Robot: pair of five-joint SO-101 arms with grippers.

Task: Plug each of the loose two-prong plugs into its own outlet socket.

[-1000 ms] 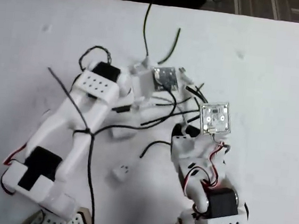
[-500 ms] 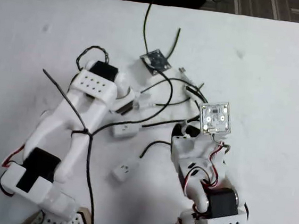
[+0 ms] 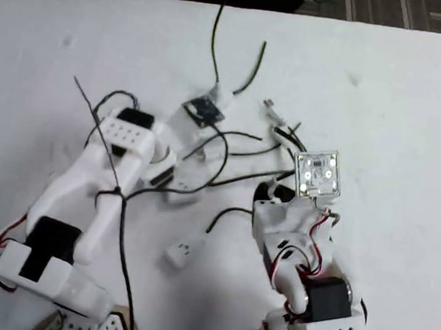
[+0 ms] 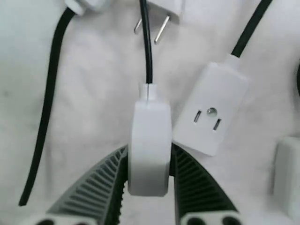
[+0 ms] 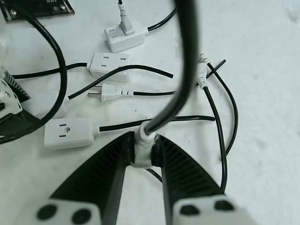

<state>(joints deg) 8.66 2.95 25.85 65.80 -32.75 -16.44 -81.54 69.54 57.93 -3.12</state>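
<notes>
Left hand (image 4: pixel 149 152): fingers clamped on both flanks of a white outlet socket, turned on edge. Its holes are out of view, so I can't tell which way they face. Black cord (image 4: pixel 147 47) leaves the socket's far end, running straight out from the hand.

Just beside the fingertips on one flank is a white three-hole socket (image 4: pixel 209 117), face up; contact with the held socket is unclear. Beyond the fingertips lies a loose two-prong plug (image 4: pixel 166 9), body cut off by the frame edge, prongs pointing back at the hand.

Right hand (image 5: pixel 143 139): fingers closed tight on a small white plug (image 5: pixel 140 157), prongs not visible. A thick cord (image 5: pixel 185 70) rises from it toward the camera and blocks a strip of the bench (image 5: pixel 262 93).

- Beside one fingertip: a flat socket (image 5: pixel 68 132).
- Further out: a bare-prong plug (image 5: pixel 110 92), unplugged.
- Past that: a second socket (image 5: pixel 108 64), open.
- Farthest: a far socket (image 5: pixel 119 41) with a seated plug (image 5: pixel 124 21) in it.

High view:
- Left arm (image 3: pixel 83 198) lies low and stretched out, angled inward.
- Right arm (image 3: pixel 299 244) is folded up, wrist tipped down.
- Both hands are hard to make out under the tangle of cords.
- A small socket block (image 3: pixel 177 253) sits between the arms, behind both hands and apart from them.
</notes>
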